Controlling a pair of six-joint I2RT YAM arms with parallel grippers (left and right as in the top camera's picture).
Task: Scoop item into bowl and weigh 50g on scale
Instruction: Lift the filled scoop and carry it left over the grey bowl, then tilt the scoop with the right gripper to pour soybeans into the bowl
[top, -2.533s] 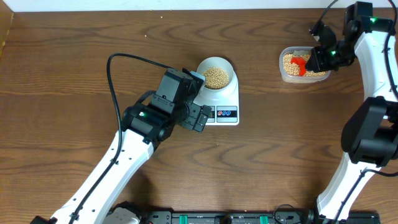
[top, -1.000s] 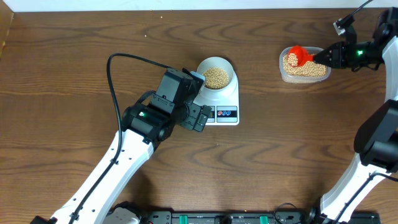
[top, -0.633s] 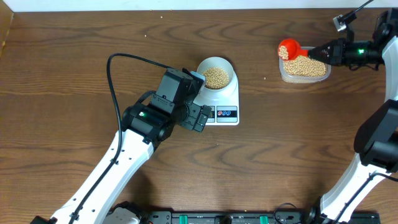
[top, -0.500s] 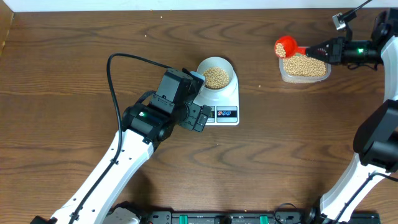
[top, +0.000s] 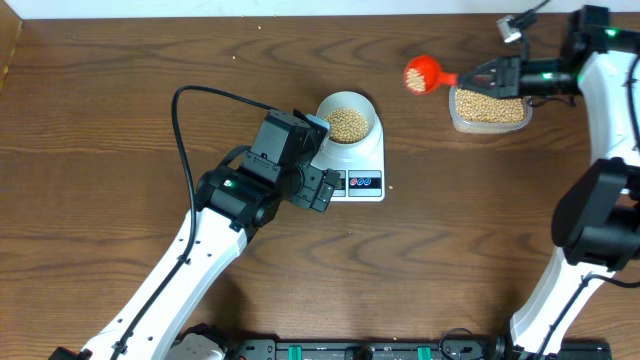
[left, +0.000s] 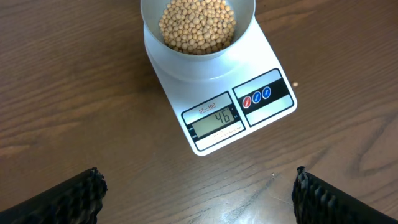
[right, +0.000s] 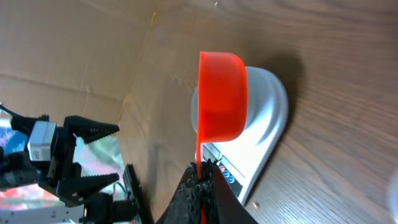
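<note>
The white bowl (top: 347, 122) holds beige beans (top: 347, 125) and stands on the white scale (top: 362, 168). In the left wrist view the bowl (left: 198, 28) sits on the scale (left: 217, 87), whose display (left: 214, 117) reads 46. My left gripper (left: 198, 193) is open and empty, hovering just in front of the scale. My right gripper (top: 495, 76) is shut on the handle of a red scoop (top: 421, 72), held in the air between the clear container of beans (top: 489, 106) and the bowl. The scoop (right: 221, 96) shows side-on in the right wrist view; its contents are hidden.
The clear plastic container stands at the back right under my right arm. A black cable (top: 215, 100) loops over the table left of the scale. A stray bean (left: 295, 85) lies beside the scale. The black base rail (top: 350, 350) runs along the front edge.
My right gripper lifted the red scoop out of the clear container and carried it left, toward the bowl. The left arm, bowl and scale have not moved.
</note>
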